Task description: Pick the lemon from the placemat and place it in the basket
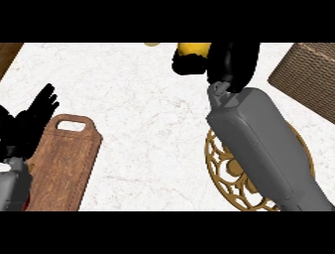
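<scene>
My right hand (225,62) is curled round the lemon (193,49), yellow showing at its left, held up near the view's top edge. The basket (318,82) sits just to that hand's right on the white surface (141,109). Below the hand, under my forearm, lies the gold placemat (229,171). My left hand (23,124) rests open, fingers up, at the left edge, with a wooden cutting board (66,163) just beside it.
</scene>
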Robot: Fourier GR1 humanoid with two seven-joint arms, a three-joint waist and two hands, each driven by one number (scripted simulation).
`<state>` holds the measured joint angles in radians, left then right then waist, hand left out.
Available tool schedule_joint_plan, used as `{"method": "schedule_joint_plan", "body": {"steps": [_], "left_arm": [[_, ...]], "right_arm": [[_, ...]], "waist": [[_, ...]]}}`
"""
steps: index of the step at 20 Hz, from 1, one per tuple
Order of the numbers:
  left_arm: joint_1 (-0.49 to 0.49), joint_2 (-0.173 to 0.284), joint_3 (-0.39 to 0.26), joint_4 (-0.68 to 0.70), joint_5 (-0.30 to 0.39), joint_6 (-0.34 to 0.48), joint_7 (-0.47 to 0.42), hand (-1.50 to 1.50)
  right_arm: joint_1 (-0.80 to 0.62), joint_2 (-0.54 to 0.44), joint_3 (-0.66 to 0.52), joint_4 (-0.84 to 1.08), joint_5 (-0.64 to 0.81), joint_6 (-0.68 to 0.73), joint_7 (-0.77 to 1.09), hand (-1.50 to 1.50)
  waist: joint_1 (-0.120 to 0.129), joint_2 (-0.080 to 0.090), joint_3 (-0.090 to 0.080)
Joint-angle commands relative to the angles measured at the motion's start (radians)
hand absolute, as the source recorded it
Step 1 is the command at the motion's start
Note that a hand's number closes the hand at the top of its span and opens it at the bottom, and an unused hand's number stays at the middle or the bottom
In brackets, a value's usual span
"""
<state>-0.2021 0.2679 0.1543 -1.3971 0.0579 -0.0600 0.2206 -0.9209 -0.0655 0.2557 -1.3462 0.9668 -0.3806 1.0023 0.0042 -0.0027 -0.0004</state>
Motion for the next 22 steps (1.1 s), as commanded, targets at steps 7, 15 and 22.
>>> {"method": "schedule_joint_plan", "body": {"steps": [7,15,22], "left_arm": [[-0.004,0.005,0.015,-0.008,0.010,-0.016,0.015,0.00],[0.020,-0.014,0.002,-0.033,-0.003,-0.007,-0.006,0.00],[-0.045,-0.002,0.023,0.028,-0.005,-0.002,0.017,0.00]], "right_arm": [[-0.162,-0.128,-0.181,0.133,0.026,0.067,-0.024,1.50],[-0.235,-0.279,-0.283,0.359,0.081,0.054,-0.057,1.50],[-0.145,-0.359,-0.359,0.398,0.019,0.038,-0.185,1.50]], "waist": [[0.003,0.003,0.000],[0.011,0.005,0.000],[-0.002,0.004,0.000]]}}
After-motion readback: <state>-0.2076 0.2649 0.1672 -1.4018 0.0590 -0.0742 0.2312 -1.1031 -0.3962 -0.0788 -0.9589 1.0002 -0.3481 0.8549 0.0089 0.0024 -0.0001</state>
